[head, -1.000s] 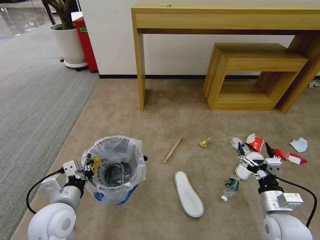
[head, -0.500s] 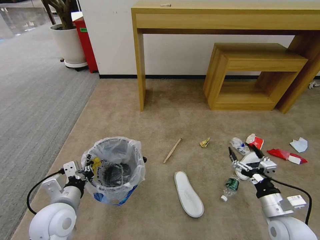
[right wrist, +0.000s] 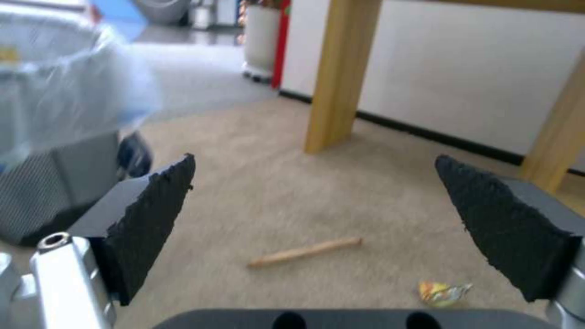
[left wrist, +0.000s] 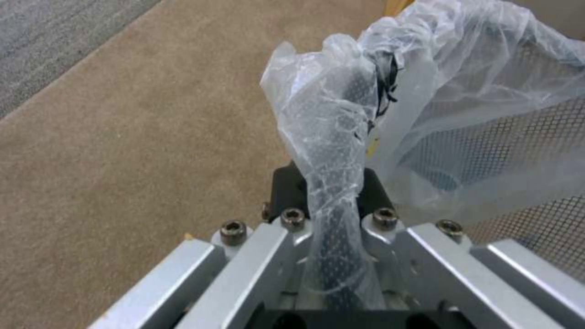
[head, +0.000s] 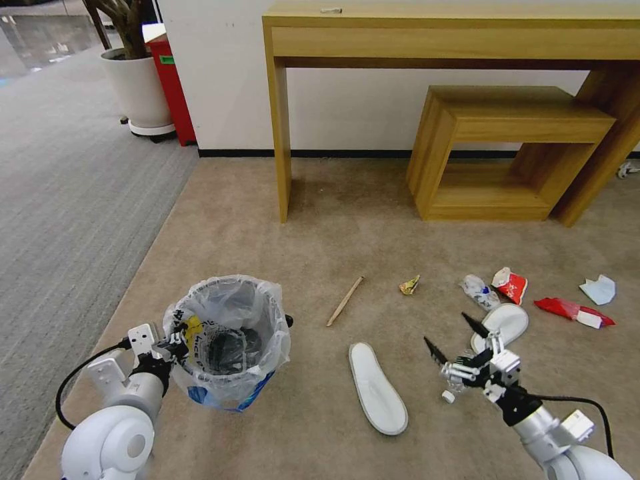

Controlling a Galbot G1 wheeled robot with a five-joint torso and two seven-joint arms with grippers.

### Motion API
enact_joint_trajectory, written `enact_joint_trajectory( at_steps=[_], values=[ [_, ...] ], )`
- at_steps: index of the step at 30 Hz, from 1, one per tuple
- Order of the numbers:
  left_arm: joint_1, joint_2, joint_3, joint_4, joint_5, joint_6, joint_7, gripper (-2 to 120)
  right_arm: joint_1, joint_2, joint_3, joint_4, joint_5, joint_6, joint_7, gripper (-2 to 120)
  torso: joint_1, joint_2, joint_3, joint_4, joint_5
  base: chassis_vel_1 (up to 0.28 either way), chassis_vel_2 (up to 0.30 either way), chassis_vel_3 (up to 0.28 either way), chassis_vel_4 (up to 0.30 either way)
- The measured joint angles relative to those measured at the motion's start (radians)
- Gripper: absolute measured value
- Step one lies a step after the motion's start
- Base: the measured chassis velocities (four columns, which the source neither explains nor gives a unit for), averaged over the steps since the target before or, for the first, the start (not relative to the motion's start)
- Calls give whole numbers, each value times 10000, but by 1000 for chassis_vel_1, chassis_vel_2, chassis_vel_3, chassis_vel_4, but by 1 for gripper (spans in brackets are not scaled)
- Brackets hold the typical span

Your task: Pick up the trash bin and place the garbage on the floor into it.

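Observation:
The trash bin (head: 227,337), black mesh with a clear bag, stands on the carpet at the near left. My left gripper (head: 177,343) is shut on its rim and bag (left wrist: 332,201). My right gripper (head: 452,335) hangs open over a plastic bottle (head: 448,393), which it mostly hides. Other garbage lies around: a white slipper (head: 378,388), a second slipper (head: 505,322), a wooden stick (head: 345,301), a yellow wrapper (head: 409,285), a crushed bottle (head: 478,291), a red-white carton (head: 510,285), a red wrapper (head: 573,311) and a light-blue mask (head: 597,290). The right wrist view faces the stick (right wrist: 305,251) and wrapper between open fingers, with the bin off to the left.
A wooden desk (head: 433,33) and a low wooden stool (head: 507,153) stand against the wall ahead. A potted plant (head: 137,87) and a red box (head: 172,80) sit at the far left. Grey carpet (head: 60,200) runs along the left.
My right gripper has swung left and nearer to me, from over the second slipper to over the plastic bottle, still open. The left gripper and bin have stayed put.

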Motion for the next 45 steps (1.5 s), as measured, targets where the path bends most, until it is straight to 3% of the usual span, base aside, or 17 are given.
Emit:
enact_joint_trajectory(
  at_steps=[15, 28, 45],
  values=[
    [10, -110, 76, 104, 157, -52, 62, 3, -158, -420, -401, -1004, -1190, 188, -523, 99, 0, 0, 0, 0, 0, 0, 0, 0, 0],
    [-9, -92, 94, 167, 188, -56, 71, 3, 38, -338, -718, -1704, -1815, 284, -1311, 96, 0, 0, 0, 1, -1, 0, 0, 0, 0],
    [-37, -167, 105, 255, 268, -56, 80, 3, -48, -626, -1740, -1963, -1789, -63, -1073, 100, 0, 1, 0, 0, -1, 0, 0, 0, 0]
  ],
)
